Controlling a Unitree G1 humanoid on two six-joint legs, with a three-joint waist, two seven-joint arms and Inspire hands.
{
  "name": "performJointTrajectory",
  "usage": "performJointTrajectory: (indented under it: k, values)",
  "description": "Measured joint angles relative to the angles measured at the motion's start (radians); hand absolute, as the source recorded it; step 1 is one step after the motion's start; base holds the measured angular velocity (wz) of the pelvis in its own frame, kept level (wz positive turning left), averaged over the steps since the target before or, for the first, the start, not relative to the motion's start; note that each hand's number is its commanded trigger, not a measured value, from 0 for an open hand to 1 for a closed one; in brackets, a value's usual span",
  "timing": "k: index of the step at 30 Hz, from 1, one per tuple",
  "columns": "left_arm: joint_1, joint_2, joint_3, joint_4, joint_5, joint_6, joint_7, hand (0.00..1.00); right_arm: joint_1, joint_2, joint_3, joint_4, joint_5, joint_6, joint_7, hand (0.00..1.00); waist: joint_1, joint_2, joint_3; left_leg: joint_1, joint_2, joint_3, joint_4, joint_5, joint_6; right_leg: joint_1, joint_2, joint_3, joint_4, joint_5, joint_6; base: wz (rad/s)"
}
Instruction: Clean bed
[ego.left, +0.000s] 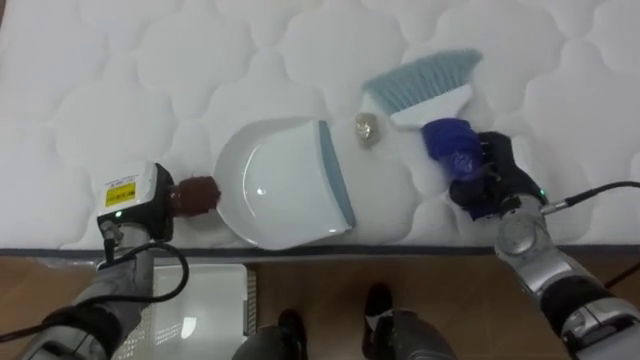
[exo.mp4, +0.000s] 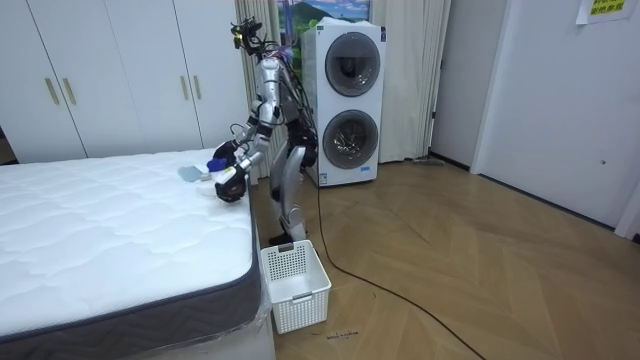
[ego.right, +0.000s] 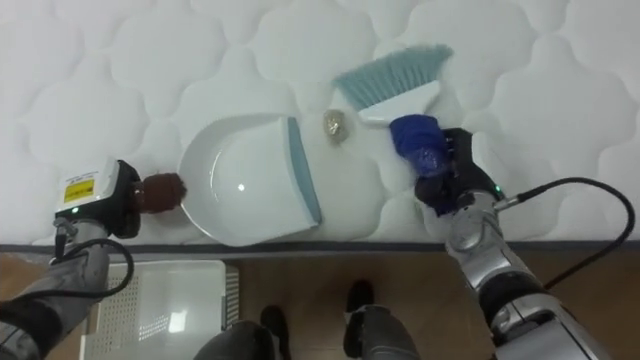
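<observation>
The right hand is closing on a teal-bristled brush near a crumpled scrap. The left hand is clasping a white dustpan.

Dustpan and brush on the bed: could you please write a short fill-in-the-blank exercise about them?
The left hand grips the dustpan by its ____ handle.
The right hand is closing on the brush's ____ grip.
The crumpled scrap lies ____ the dustpan and the brush.
Missing words: brown, blue, between.
</observation>
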Motion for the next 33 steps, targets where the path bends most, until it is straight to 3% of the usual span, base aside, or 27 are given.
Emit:
performJointTrajectory:
  k: [7,14,23,33]
  values:
    - [-0.004,-0.023,0.002,-0.001,0.003,0.015,-0.018,1.00,0.000,-0.002,-0.013,0.025,-0.022,0.050,-0.019,1.00,0.017,-0.003,0.0030,0.001,-0.001,-0.007,0.011,0.000,-0.001,0.010,-0.003,-0.004,-0.005,-0.017,0.007,0.05]
    - [-0.033,-0.026,0.001,-0.001,0.001,0.032,-0.019,1.00,-0.001,-0.008,-0.018,0.029,0.008,0.062,-0.019,1.00,0.014,-0.022,0.0154,0.002,-0.015,-0.009,0.010,0.000,-0.001,0.006,-0.021,-0.008,0.013,-0.036,0.013,0.06]
    - [-0.038,-0.026,0.001,-0.004,0.002,0.042,-0.020,1.00,0.001,0.000,-0.033,0.030,0.048,0.068,-0.036,1.00,0.012,-0.024,0.0148,-0.001,-0.021,-0.009,0.017,0.000,0.000,-0.001,-0.030,-0.004,0.026,-0.040,0.015,0.02]
    - [-0.042,-0.024,0.008,-0.022,0.024,0.042,-0.017,1.00,0.006,-0.005,-0.112,0.038,0.099,0.058,-0.029,1.00,0.019,-0.028,0.0104,-0.006,-0.034,-0.013,0.019,0.005,0.008,-0.006,-0.041,-0.009,0.036,-0.037,0.019,0.02]
